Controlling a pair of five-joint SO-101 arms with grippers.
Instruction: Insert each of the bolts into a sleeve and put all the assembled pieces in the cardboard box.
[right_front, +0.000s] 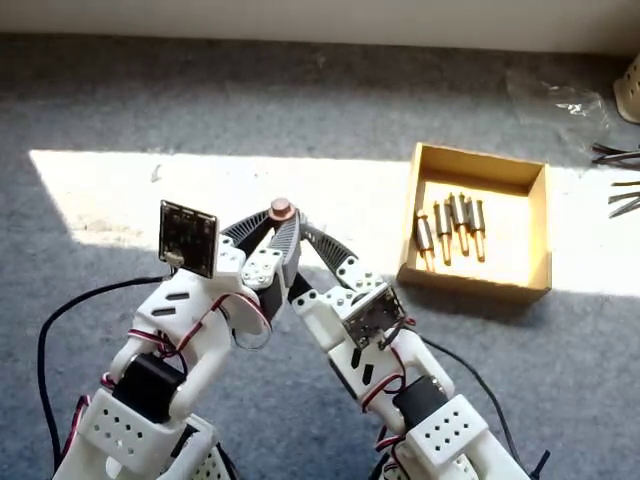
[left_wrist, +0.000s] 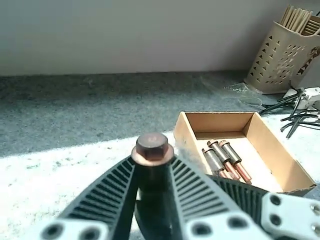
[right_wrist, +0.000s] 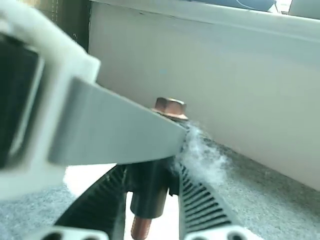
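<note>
Left gripper (left_wrist: 152, 164) jaws are clenched on the sleeve (left_wrist: 150, 195); right gripper (right_wrist: 151, 172) jaws seemingly too. Bolt (left_wrist: 152, 146) sits fully through, above mid-worktop. Release left first, then carry level to the cardboard box (right_front: 478, 166) near the right edge.

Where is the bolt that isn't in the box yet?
High view: the bolt stands head-up in the left claw, over the carpet where both arms meet, toward the picture's left of the cardboard box.
</note>
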